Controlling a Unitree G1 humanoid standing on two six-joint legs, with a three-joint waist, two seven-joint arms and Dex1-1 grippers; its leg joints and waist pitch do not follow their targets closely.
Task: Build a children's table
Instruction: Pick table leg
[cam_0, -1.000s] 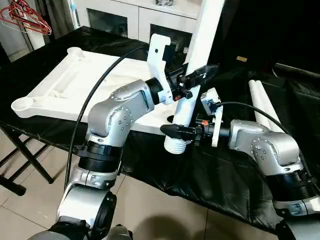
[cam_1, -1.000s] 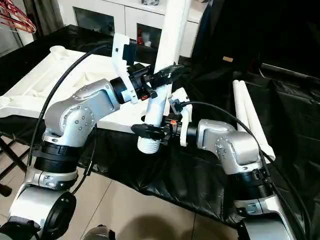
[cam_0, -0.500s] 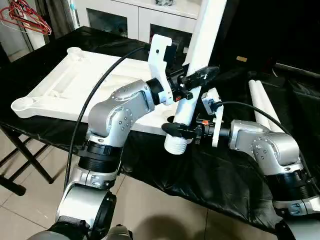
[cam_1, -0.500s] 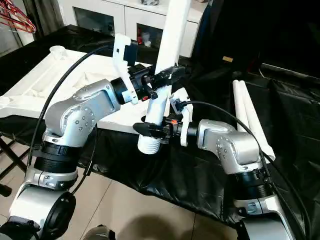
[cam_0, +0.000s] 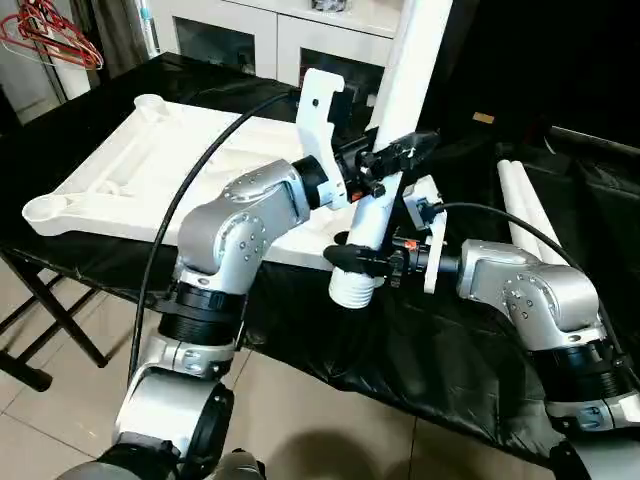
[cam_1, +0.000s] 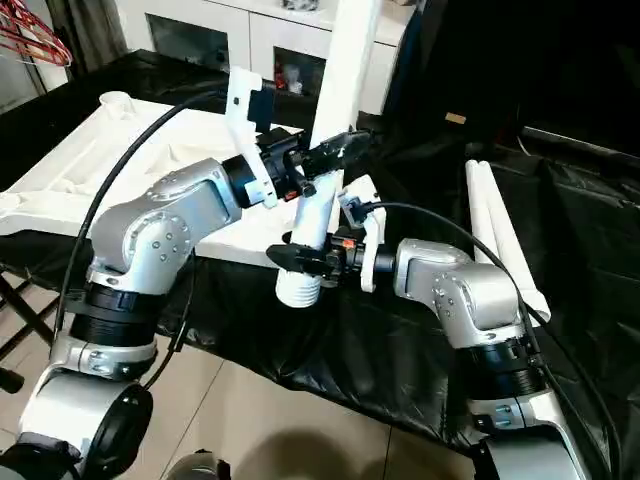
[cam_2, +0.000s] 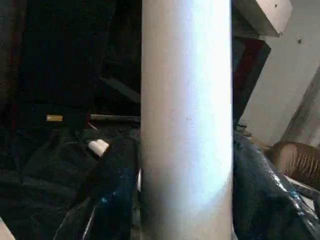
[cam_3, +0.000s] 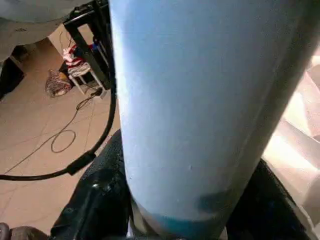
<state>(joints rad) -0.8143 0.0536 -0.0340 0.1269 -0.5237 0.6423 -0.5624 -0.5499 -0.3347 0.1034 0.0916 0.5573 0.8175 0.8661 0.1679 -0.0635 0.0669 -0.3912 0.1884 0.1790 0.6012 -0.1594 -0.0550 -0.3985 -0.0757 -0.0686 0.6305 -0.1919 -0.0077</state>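
Left eye view: you've left gripper high and open, right gripper low, clamped on leg | kept upright so ribbed end drops into top near-right socket

I see white leg and ribbed white top, black cloth, red hangers upper left.

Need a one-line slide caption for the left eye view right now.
Right claw, below the open left one, grips a white table leg near the upside-down tabletop.
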